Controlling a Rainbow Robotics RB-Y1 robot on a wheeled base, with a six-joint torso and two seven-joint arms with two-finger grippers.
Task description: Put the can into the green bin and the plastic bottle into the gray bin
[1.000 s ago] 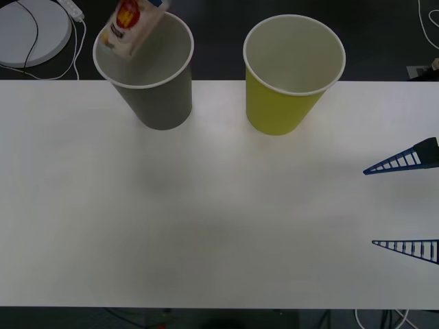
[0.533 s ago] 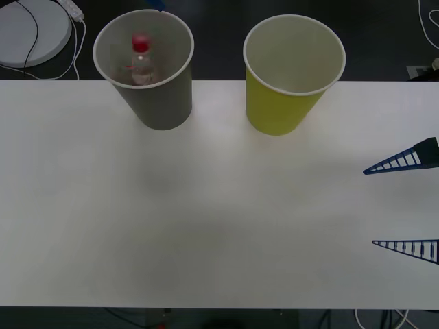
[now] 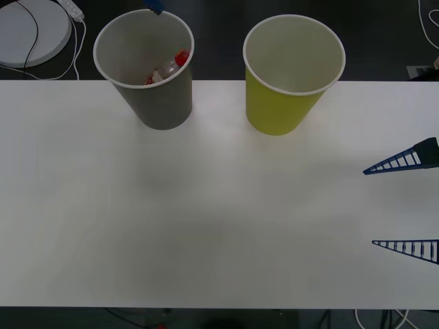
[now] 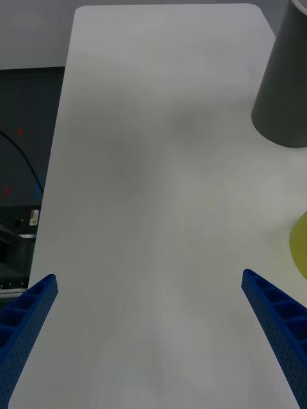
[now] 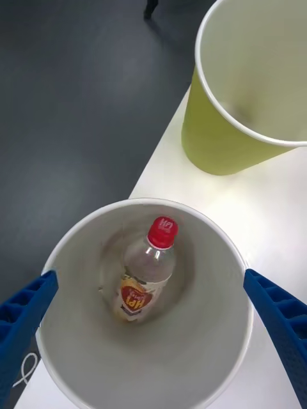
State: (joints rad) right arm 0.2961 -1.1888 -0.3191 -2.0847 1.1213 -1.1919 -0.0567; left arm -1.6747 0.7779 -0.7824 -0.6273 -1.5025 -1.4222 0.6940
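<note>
Plastic bottle (image 5: pixel 147 271) lay tilted inside gray bin (image 5: pixel 217 358), likely light and slick, best gripped mid-body; left gripper (image 5: pixel 153 339) hung spread above the bin, right gripper (image 3: pixel 405 205) spread too.

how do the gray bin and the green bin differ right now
The gray bin is dark gray outside; the green bin is yellow-green. The gray bin holds the plastic bottle, leaning against its inner wall with its red cap up; nothing is visible inside the green bin. The open left gripper is above the gray bin, while no gripper is over the green bin. Both are upright tapered paper cups of like size, with white insides and rolled rims.
</note>
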